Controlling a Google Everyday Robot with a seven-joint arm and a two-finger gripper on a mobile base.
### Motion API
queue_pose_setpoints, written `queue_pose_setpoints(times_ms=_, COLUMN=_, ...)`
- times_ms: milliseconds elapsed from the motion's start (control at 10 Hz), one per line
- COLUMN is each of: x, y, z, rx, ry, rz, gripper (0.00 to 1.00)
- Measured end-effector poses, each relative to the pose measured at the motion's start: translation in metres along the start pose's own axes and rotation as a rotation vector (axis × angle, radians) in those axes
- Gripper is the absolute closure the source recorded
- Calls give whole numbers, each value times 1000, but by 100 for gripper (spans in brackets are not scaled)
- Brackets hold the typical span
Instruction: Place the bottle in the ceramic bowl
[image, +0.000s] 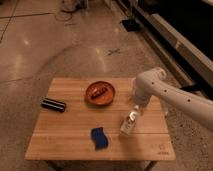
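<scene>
Nearly on the bottle

Just above the cap hangs the gripper (134, 106); whether it is spread or pinching, I cannot tell. Beneath it the small clear plastic bottle (128, 123) sits on the wooden worktop (70, 140), apart from the round orange-brown ceramic bowl (100, 93). It looks lined up for a top-down hold. The white arm (170, 95) elbows steeply downward.

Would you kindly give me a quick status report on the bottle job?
End effector at top of bottle. Bottle stands on table, outside ceramic bowl. Blue sponge, black bar off the path.
</scene>
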Motion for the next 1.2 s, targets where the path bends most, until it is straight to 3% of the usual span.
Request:
queue_pose_setpoints(times_ms=200, x=-6, y=9, z=17, rx=-27, ry=1, rz=-28, gripper=34)
queue_pose_setpoints(times_ms=600, x=-30, y=4, z=43, rx=-49, ry=-23, rz=-79, gripper=35)
queue_pose_setpoints(times_ms=700, x=-36, y=0, z=49, rx=-55, ry=-29, rz=-91, gripper=40)
queue_pose_setpoints(times_ms=1200, x=-40, y=0, z=65, rx=-99, ry=-30, rz=-101, gripper=91)
